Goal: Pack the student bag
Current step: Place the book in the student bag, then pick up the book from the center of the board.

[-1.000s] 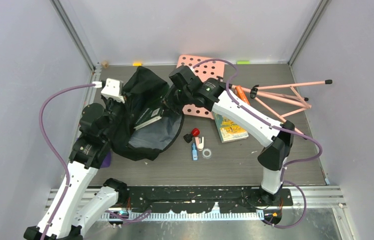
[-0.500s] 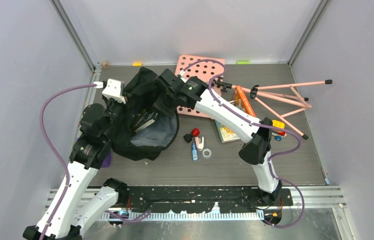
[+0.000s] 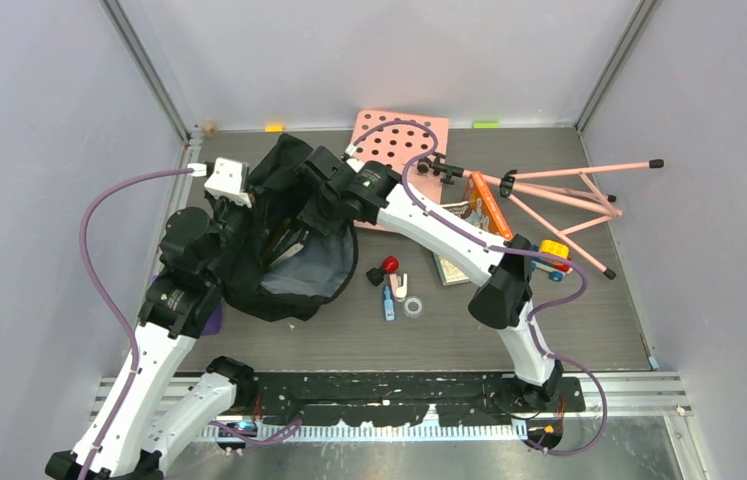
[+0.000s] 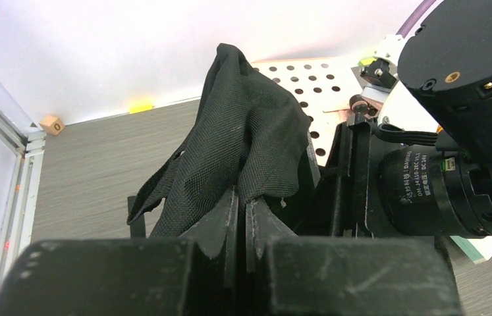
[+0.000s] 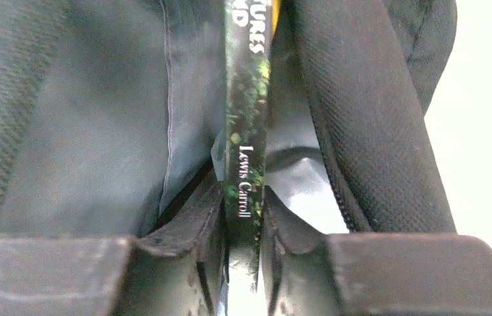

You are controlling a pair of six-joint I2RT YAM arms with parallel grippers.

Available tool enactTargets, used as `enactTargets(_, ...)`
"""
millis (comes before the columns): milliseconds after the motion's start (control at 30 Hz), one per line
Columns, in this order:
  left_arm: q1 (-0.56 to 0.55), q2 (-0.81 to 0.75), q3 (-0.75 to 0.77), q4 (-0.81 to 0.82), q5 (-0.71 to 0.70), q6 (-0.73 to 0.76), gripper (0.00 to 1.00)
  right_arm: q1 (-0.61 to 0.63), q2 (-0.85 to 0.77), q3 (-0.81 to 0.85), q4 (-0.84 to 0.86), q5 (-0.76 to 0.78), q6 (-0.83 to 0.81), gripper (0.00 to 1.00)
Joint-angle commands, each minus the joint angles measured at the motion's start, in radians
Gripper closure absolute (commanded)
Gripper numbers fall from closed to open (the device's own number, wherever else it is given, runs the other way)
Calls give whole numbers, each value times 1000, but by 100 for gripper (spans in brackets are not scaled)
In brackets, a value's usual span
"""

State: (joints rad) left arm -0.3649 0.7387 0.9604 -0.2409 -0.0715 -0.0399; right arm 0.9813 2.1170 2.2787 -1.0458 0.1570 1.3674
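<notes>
The black student bag (image 3: 294,265) lies open at the left, its grey lining showing. My left gripper (image 3: 239,215) is shut on the bag's black fabric edge (image 4: 243,145) and holds it up. My right gripper (image 3: 311,205) is opening around a thin green book (image 5: 246,131), spine reading "Lewis Carroll", and has it inside the bag's mouth between the grey lining (image 5: 98,118) and the black zip edge (image 5: 368,112). The book's tip shows in the top view (image 3: 287,243).
A pink pegboard (image 3: 404,140) lies behind the bag. A pink folding stand (image 3: 569,195), an orange book (image 3: 487,203), another book (image 3: 454,268) and a toy car (image 3: 553,250) lie right. Small items, a red knob (image 3: 390,264), blue piece (image 3: 388,305), tape ring (image 3: 413,306), lie centre.
My right arm has lowered the book deeper into the bag's mouth. The bag's opening has gathered narrower. My left arm has stayed put.
</notes>
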Motion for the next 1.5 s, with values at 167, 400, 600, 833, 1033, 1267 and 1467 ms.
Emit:
enactTargets(167, -2, -7, -3, 24, -25, 22, 100, -7, -40, 41, 40, 126, -84, 40)
enactTargets(400, -2, -5, -3, 22, -33, 26, 100, 4, -91, 43, 25, 151, -175, 38)
enactTargets(600, -2, 1, -3, 18, -37, 28, 100, 30, -296, -221, 222, 158, -379, 39)
enactTargets(833, -2, 9, -3, 15, -42, 31, 100, 20, -497, -359, 212, 258, -604, 37)
enactTargets(1033, -2, 22, -2, 12, -50, 35, 100, -59, -575, -394, -3, 485, -727, 22)
enactTargets(1267, -2, 31, -6, 10, -62, 35, 100, -217, -671, -640, -36, 516, -793, 13)
enactTargets(1467, -2, 33, -5, 10, -56, 35, 100, -240, -621, -819, 1, 516, -873, 13)
